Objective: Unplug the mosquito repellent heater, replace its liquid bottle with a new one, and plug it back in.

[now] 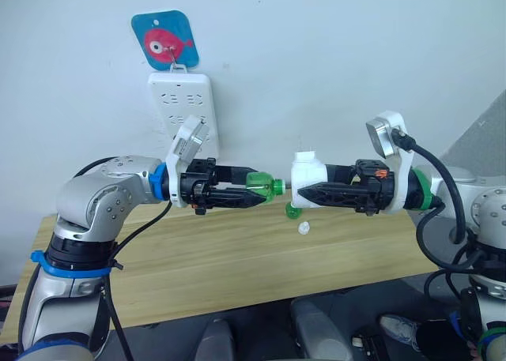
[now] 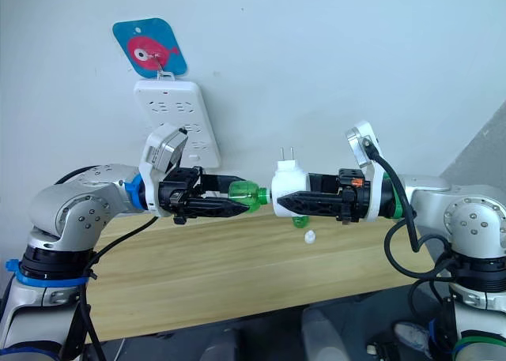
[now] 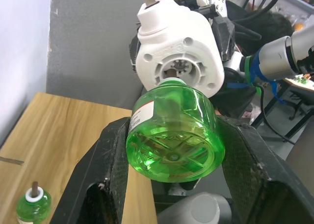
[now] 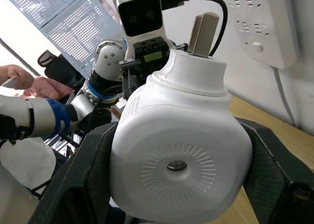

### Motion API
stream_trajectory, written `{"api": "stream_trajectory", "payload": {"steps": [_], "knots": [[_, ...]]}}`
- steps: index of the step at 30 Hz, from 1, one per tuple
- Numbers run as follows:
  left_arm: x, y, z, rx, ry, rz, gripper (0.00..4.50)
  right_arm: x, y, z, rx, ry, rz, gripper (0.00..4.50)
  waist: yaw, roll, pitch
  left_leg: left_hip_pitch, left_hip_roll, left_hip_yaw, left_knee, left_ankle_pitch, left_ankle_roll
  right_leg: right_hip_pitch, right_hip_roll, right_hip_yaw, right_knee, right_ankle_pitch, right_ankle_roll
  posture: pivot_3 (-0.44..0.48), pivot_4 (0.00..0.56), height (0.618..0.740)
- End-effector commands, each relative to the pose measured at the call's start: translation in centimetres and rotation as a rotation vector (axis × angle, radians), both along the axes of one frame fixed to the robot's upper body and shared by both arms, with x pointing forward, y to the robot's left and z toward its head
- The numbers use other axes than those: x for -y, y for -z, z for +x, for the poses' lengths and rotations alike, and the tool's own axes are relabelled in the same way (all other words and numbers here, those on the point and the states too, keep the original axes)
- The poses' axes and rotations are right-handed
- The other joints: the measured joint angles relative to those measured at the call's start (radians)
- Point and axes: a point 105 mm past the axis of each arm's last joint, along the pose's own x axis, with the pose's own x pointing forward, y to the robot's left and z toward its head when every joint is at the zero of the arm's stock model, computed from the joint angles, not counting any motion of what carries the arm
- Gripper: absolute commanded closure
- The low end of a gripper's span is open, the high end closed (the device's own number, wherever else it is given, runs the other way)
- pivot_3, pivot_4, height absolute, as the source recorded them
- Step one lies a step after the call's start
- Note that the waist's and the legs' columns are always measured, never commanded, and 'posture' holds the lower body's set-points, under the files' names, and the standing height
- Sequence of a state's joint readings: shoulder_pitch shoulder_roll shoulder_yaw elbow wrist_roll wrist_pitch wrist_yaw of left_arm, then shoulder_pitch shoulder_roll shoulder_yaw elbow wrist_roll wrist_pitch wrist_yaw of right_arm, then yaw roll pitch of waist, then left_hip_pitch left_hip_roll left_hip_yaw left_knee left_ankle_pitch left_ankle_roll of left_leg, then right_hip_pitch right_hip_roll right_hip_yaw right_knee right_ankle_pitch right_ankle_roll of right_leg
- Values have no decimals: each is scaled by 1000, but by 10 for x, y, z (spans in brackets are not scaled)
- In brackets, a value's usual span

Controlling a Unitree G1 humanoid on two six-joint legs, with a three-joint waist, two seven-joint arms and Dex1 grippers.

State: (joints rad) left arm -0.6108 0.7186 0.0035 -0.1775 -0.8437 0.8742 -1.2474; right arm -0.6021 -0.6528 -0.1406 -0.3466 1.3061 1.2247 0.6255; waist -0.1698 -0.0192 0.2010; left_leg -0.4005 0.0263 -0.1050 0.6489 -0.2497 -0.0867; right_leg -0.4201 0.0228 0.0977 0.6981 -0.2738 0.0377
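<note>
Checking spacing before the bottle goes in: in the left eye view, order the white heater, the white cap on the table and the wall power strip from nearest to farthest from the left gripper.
1. White drum-shaped heater, just past the left gripper fingertips, toward the robot's right.
2. Small white cap, lower, on the wooden table.
3. Long white power strip, up on the wall.

A lab: perforated metal panels (image 4: 64, 23), bare wooden bench (image 1: 237, 258), wall-hung power strip (image 1: 186, 108).

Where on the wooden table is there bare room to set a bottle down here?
The light wooden table lies bare along its near edge and its left half, below the left gripper. It is crowded near the middle back: a small green bottle and a white cap sit below the white heater held by the right gripper.
</note>
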Motion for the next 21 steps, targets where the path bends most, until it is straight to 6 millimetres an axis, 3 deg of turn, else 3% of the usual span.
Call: {"api": "stream_trajectory", "payload": {"steps": [1, 8, 21], "knots": [[0, -13, -6, 49, 27, -13, 2223, 2, -4, 3, 46, 23, 2, 1387, 0, 0, 0, 0, 0, 0, 0, 0, 0, 0, 0, 0, 0, 0, 0, -158, 104, 728], [0, -12, -4, 49, 6, -15, 2223, 5, -2, 7, 56, 43, -13, 1387, 1, 0, 0, 0, 0, 0, 0, 0, 0, 0, 0, 0, 0, 0, 0, -154, 105, 728], [5, -8, -1, 77, 7, 0, 2223, -1, -2, -4, 58, -17, -21, 1387, 1, 0, 0, 0, 0, 0, 0, 0, 0, 0, 0, 0, 0, 0, 0, -159, 106, 728]]}}
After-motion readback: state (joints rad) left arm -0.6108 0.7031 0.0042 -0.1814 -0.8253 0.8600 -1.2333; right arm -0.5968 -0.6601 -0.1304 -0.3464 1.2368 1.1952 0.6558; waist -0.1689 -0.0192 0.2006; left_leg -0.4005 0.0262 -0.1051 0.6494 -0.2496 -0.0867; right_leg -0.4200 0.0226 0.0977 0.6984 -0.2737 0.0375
